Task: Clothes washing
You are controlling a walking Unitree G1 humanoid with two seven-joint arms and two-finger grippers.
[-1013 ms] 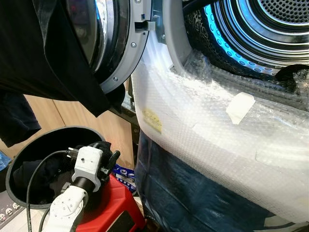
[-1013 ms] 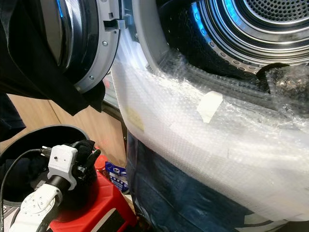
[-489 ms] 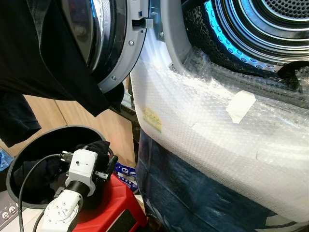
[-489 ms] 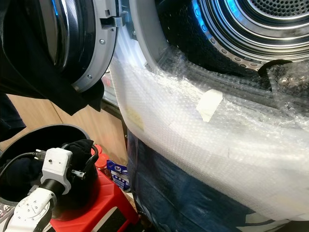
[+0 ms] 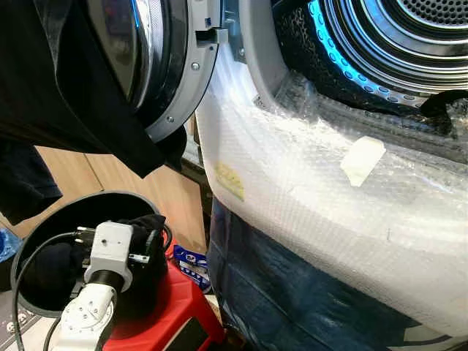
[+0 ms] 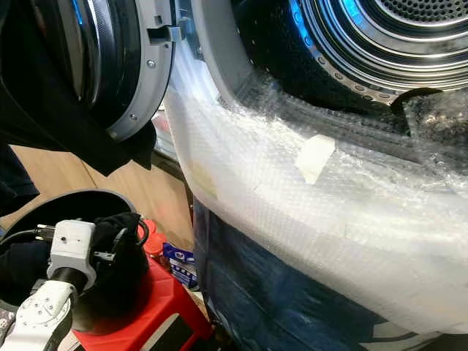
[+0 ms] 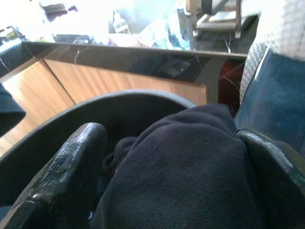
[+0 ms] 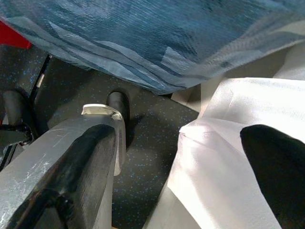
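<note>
My left gripper is at the near rim of a dark grey bucket, open around a dark garment that bulges between its two fingers. The same garment lies bunched just past my white wrist, with more dark clothes deeper in the bucket. To the right and higher up, the washing machine's drum stands open, lit blue at its rim. Its round door is swung out to the left, with a black garment hanging over it. My right gripper hangs low over the floor, open and empty.
The machine's front is wrapped in bubble wrap, with a blue cover below. A red stool stands under the bucket. A black strip lies on the drum's lip. Wooden panels stand behind the bucket.
My left arm has drawn back to the left along the bucket, the dark garment still between its open fingers. The view has shifted slightly.
</note>
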